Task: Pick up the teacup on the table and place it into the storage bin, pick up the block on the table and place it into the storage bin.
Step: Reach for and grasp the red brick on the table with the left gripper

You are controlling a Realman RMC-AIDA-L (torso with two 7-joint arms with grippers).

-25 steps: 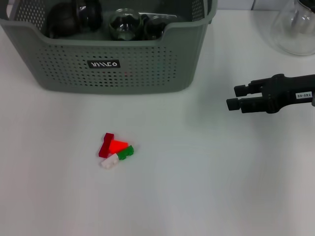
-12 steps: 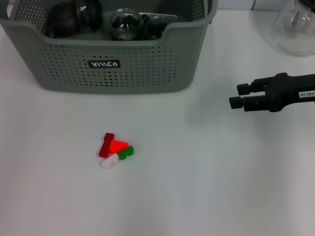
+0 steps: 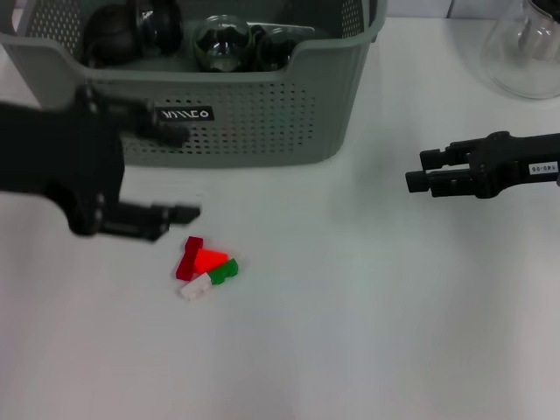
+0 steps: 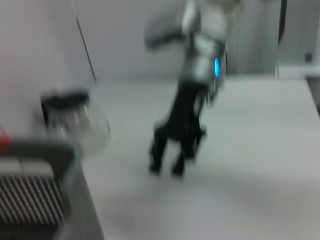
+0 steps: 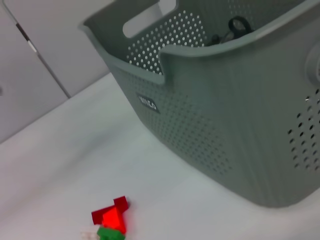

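A plain white table [image 3: 367, 332] fills the head view, with pale wall panels behind it in the right wrist view. At its far edge stands the storage bin [image 3: 262, 114], long side facing the robot, its black label [image 3: 185, 114] on the front wall below the scooped rim. Dark rounded glassware [image 3: 223, 42] lies inside; whether one piece is the teacup cannot be told. A clear glass vessel [image 3: 529, 52] stands at the far right corner.

The block [image 3: 206, 266], a cluster of red, green and white bricks, lies on the table well in front of the bin, its long axis slanting.

The left gripper [image 3: 188, 175] moves high above the table, fingers spread wide, empty. The right gripper [image 3: 418, 171] hangs over the table's right side, fingers slightly parted, holding nothing.
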